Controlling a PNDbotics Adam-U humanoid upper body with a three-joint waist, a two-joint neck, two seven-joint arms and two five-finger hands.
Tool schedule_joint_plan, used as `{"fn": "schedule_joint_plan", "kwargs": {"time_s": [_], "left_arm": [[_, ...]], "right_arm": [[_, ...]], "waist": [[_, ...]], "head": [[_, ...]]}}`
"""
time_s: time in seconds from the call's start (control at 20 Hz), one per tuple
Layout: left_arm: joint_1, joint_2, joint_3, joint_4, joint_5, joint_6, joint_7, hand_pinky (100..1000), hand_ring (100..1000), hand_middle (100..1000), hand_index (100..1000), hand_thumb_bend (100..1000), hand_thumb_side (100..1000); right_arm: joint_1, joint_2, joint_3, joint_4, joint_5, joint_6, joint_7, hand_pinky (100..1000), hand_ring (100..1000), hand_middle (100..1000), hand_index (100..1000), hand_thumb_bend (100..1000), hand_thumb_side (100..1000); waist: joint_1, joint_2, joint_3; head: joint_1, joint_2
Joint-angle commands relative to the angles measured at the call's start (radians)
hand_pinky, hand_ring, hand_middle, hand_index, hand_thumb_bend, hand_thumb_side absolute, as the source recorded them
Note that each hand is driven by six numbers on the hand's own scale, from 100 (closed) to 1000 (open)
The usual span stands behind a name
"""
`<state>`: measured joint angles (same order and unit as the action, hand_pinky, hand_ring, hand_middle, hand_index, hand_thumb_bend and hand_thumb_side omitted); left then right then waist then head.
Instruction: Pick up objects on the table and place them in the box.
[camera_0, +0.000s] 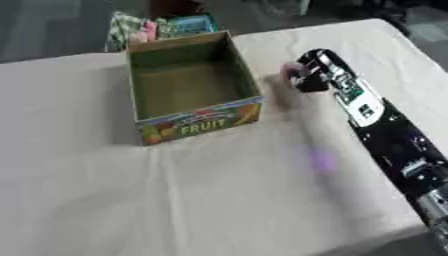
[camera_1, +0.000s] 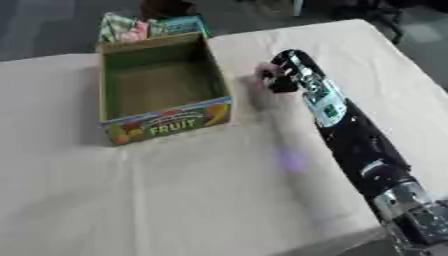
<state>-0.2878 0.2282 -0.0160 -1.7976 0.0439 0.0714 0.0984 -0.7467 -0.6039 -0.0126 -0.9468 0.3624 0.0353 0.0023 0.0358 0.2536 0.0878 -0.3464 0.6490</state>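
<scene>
Cardboard box (camera_0: 188, 85) standing open-topped toward the far left of the table (camera_0: 131, 200), rectangular, green inside walls and a brown floor, nothing visible on it; printed near face bright with fruit pictures and the word FRUIT. Table spread with a pale beige cloth, soft and faintly creased, one fold running from the box's near corner toward the near edge. Beyond the box's far wall, off the table, a heap of checked and coloured packets (camera_0: 162, 27), blurred.

Reaching in from the near right, the right hand (camera_0: 306, 75), on a long black arm with silver joints and a white panel with green marks along its forearm. Arm stretched diagonally toward the far left, hand raised just right of the box's right wall, apart from it. Fingers curled around a small pinkish object (camera_0: 290, 71), shape too blurred to make out. On the cloth left of the forearm, a faint purple smear (camera_0: 320, 161), blurred, form unclear.
</scene>
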Motion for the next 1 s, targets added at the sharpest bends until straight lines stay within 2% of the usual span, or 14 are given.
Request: {"fn": "schedule_joint_plan", "kwargs": {"time_s": [0.05,0.3,0.6,0.9,1.0], "left_arm": [[-0.005,0.008,0.002,-0.011,0.003,-0.001,-0.001,570,582,620,744,457,100],[-0.004,0.008,0.000,-0.010,0.004,-0.001,-0.002,570,582,620,744,457,100],[-0.004,0.011,-0.005,-0.010,0.004,-0.001,-0.008,570,582,620,745,457,100],[-0.005,0.012,-0.007,-0.010,0.005,-0.001,-0.012,570,582,619,745,458,100],[-0.008,0.012,-0.011,-0.010,0.005,-0.001,-0.015,570,581,619,745,458,100]], "right_arm": [[-0.017,-0.027,-0.004,-0.060,-0.008,-0.012,-0.037,641,659,305,433,100,100],[-0.054,-0.030,0.016,-0.149,-0.029,-0.027,-0.044,641,660,305,433,100,100],[-0.100,-0.051,0.066,-0.235,-0.043,-0.050,0.012,649,662,311,439,100,100],[-0.145,-0.028,0.088,-0.215,-0.020,-0.065,0.051,651,663,314,441,100,100],[-0.167,-0.005,0.109,-0.191,-0.005,-0.073,0.066,660,670,334,461,100,100]], "waist": [[-0.004,-0.020,0.000],[-0.005,-0.023,0.002],[-0.011,-0.027,0.016],[-0.015,-0.029,0.029],[-0.018,-0.029,0.045]], "head": [[-0.003,-0.005],[-0.007,-0.001],[-0.015,0.002],[-0.020,0.003],[-0.029,0.004]]}}
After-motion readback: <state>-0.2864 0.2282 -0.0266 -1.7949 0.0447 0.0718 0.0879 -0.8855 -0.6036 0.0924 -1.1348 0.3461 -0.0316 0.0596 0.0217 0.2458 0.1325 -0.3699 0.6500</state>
